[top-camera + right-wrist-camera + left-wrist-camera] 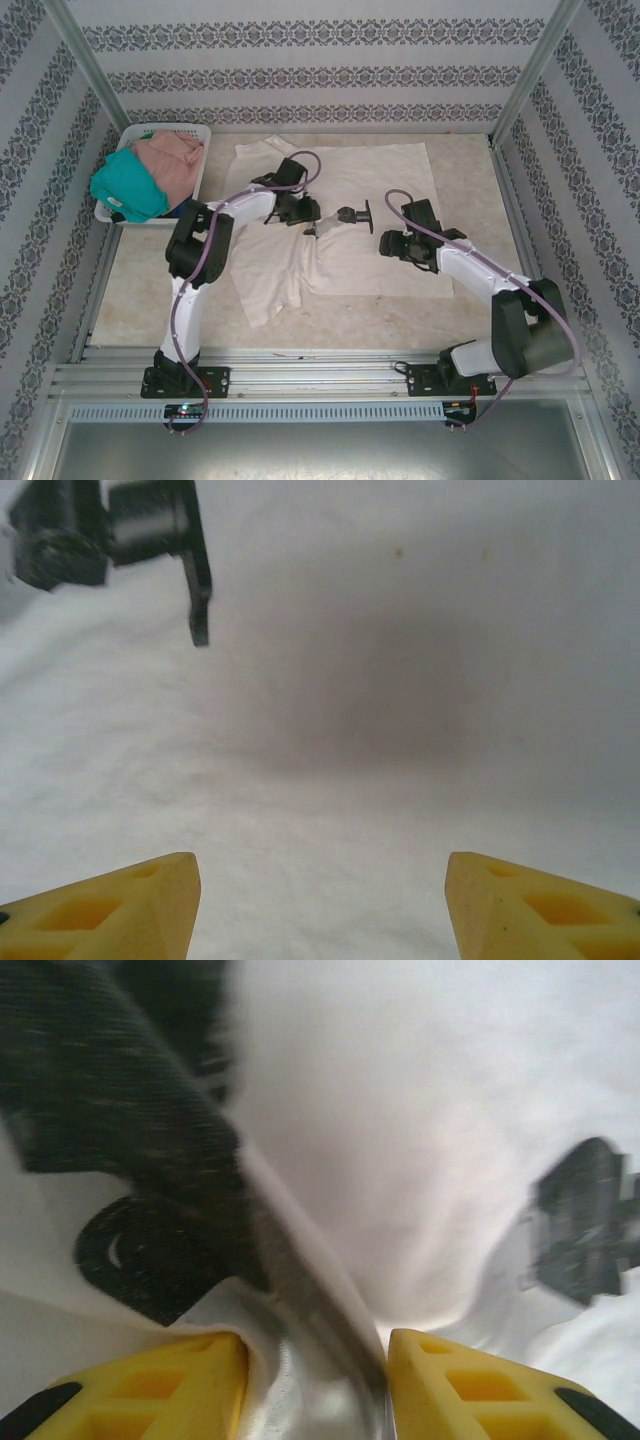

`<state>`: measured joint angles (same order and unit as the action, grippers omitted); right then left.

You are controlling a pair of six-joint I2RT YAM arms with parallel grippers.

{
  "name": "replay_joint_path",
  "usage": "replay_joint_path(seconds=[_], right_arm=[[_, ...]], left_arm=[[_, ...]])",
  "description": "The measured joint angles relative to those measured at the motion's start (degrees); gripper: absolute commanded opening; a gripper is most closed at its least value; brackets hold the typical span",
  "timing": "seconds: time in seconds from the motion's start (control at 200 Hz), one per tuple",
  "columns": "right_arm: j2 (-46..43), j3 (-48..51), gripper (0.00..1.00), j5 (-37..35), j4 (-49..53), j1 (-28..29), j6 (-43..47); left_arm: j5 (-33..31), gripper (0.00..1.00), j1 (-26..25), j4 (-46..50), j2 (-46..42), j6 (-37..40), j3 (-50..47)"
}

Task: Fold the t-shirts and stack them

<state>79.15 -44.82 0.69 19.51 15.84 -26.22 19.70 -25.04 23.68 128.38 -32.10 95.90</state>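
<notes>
1. The left fingers (190, 1385) stand part open around a raised fold of the cream t-shirt (420, 1140), with the ridge of cloth between the two yellow tips
2. The right fingers (120, 905) stand spread with nothing between them, hovering just above flat cream cloth
3. A black print (350, 215) on the shirt sits between the two sets of fingers; the left wrist view shows it blurred just beyond the fold
4. The cream t-shirt lies spread across the middle of the tabletop (150, 300), one part trailing toward the near side beside the left arm (195, 250)
5. In the far left corner, a white basket (190, 128) holds the teal t-shirt (125, 190) and the pink t-shirt (170, 160), apart from the cream one
</notes>
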Motion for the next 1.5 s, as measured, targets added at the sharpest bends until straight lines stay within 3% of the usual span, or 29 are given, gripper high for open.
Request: replay_joint_path(seconds=[0.24, 0.425, 0.565, 0.694, 0.854, 1.004, 1.234, 1.504], right_arm=[[-1.6, 0.0, 0.67, -0.3, 0.2, -1.1, 0.4], [-0.1, 0.0, 0.67, -0.2, 0.2, -1.1, 0.7], [1.4, -0.4, 0.67, -1.7, 0.2, 2.7, 1.1], [2.1, -3.2, 0.68, -4.1, -1.0, 14.1, 2.2], [9.4, -12.3, 0.68, -4.3, -6.9, 30.2, 5.2], [21.6, -24.7, 0.64, -2.0, -10.8, 39.2, 8.3], [40.8, -40.5, 0.62, 1.6, -11.5, 41.4, 12.3], [45.2, -37.9, 0.57, 7.7, -15.5, 41.3, 13.0]], left_arm=[[1.4, 0.72, -5.3, -0.6, 3.2, -0.5, 5.7], [-1.0, 0.83, -3.3, 0.0, -7.5, 0.1, -7.8], [-3.1, 0.83, 3.6, 1.6, -14.6, 0.8, -13.7], [-3.8, 0.82, 11.7, 1.2, -13.2, 1.7, -12.3], [-4.5, 0.77, 16.2, 3.9, -1.5, 3.0, 0.7], [-4.3, 0.77, 16.9, 5.8, 7.3, 4.1, 14.6], [-4.3, 0.77, 17.0, 10.1, 15.1, 5.9, 27.9], [-1.0, 0.79, 18.7, 10.9, 17.0, 6.9, 31.2]])
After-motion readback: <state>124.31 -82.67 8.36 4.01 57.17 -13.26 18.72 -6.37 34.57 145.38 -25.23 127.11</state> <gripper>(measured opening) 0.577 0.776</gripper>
